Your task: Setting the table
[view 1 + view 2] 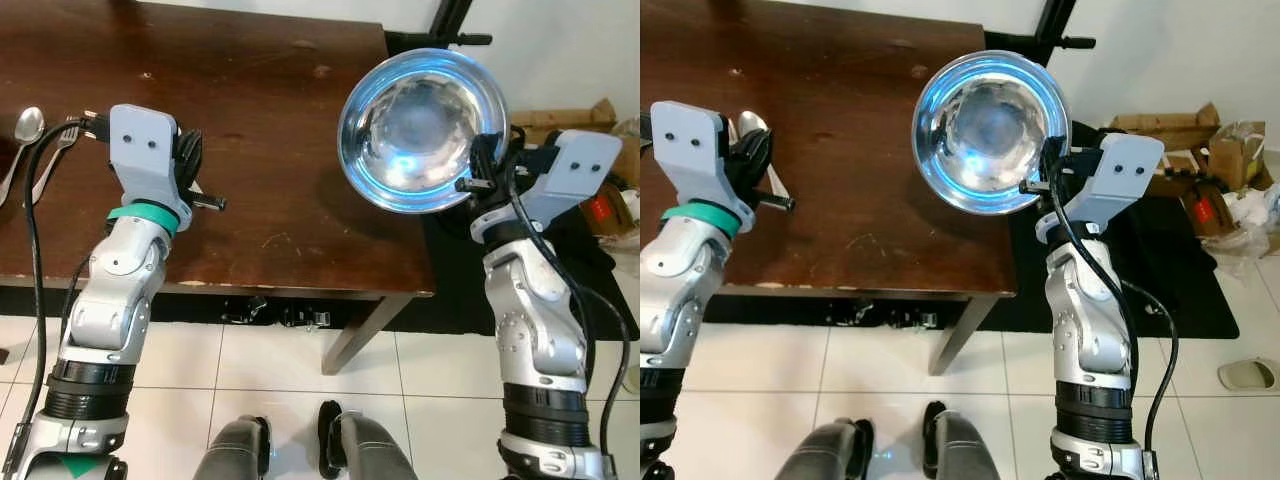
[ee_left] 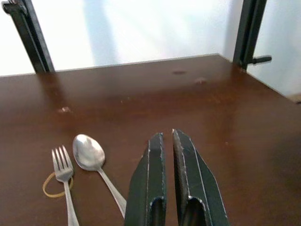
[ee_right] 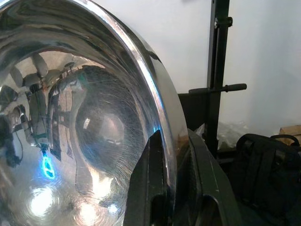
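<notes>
A shiny steel bowl (image 1: 420,125) is held tilted on edge above the near right corner of the dark wooden table (image 1: 270,90). My right gripper (image 1: 480,170) is shut on the bowl's rim (image 3: 162,117), one finger inside and one outside. A spoon (image 1: 25,128) and a fork (image 1: 55,150) lie side by side on the table at the far left. My left gripper (image 2: 167,134) hovers low over the table just right of the cutlery, shut with nothing in it.
A yellow rubber band (image 2: 54,184) lies under the fork's neck. Right of the table are a black mat (image 1: 1140,260), cardboard boxes (image 1: 1170,130) and a slipper (image 1: 1245,375). A black stand (image 1: 450,25) rises behind the table's far right corner.
</notes>
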`<state>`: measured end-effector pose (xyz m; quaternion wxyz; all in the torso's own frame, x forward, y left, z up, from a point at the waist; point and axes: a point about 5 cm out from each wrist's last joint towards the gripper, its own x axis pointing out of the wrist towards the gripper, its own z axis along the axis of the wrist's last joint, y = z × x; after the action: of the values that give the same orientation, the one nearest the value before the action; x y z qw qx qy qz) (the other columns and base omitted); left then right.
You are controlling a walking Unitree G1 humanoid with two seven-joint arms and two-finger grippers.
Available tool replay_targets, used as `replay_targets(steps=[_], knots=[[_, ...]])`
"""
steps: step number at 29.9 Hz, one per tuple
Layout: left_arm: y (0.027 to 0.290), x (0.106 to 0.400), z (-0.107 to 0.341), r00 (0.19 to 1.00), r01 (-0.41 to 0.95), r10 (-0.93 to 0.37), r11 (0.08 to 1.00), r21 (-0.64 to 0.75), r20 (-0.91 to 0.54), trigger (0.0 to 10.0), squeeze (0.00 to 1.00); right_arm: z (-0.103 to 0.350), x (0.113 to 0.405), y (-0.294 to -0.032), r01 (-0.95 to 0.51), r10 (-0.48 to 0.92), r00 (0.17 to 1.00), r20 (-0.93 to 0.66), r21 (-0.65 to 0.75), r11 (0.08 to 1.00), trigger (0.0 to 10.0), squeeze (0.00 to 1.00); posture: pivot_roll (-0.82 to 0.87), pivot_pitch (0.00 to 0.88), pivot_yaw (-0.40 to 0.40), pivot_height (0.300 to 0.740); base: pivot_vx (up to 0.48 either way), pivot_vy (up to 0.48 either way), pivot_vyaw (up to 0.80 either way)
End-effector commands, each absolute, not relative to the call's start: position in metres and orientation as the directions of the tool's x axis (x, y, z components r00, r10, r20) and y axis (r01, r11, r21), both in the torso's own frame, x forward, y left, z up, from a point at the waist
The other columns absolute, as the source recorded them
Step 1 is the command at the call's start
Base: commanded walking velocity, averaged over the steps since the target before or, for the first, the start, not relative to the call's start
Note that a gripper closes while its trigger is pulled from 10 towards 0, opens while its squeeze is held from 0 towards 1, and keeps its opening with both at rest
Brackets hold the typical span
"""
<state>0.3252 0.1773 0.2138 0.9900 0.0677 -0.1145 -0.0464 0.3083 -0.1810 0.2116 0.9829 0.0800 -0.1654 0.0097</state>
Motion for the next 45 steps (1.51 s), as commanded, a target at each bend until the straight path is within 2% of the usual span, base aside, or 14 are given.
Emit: replay_targets(steps=[1,26,45], knots=[[0.181,0.327,0.212,0.972,0.056,-0.088,0.987,0.149,0.218,10.0,0.00,0.214,0.304,-0.187,-0.024,-0.034,0.936,0.351,0.161,0.987,10.0,0.00,0.04,0.066,-0.020,0.740,-0.259,0.000,0.00],[0.181,0.336,0.217,0.970,0.055,-0.087,0.988,0.142,0.227,10.0,0.00,0.218,0.308,-0.193,-0.003,-0.086,0.934,0.345,0.251,0.968,10.0,0.00,0.02,0.076,-0.014,0.740,-0.318,0.000,0.00],[0.180,0.337,0.218,0.969,0.059,-0.091,0.988,0.139,0.231,10.0,0.00,0.217,0.307,-0.192,-0.006,-0.088,0.936,0.342,0.266,0.964,10.0,0.00,0.02,0.081,-0.009,0.740,-0.332,0.000,0.00]])
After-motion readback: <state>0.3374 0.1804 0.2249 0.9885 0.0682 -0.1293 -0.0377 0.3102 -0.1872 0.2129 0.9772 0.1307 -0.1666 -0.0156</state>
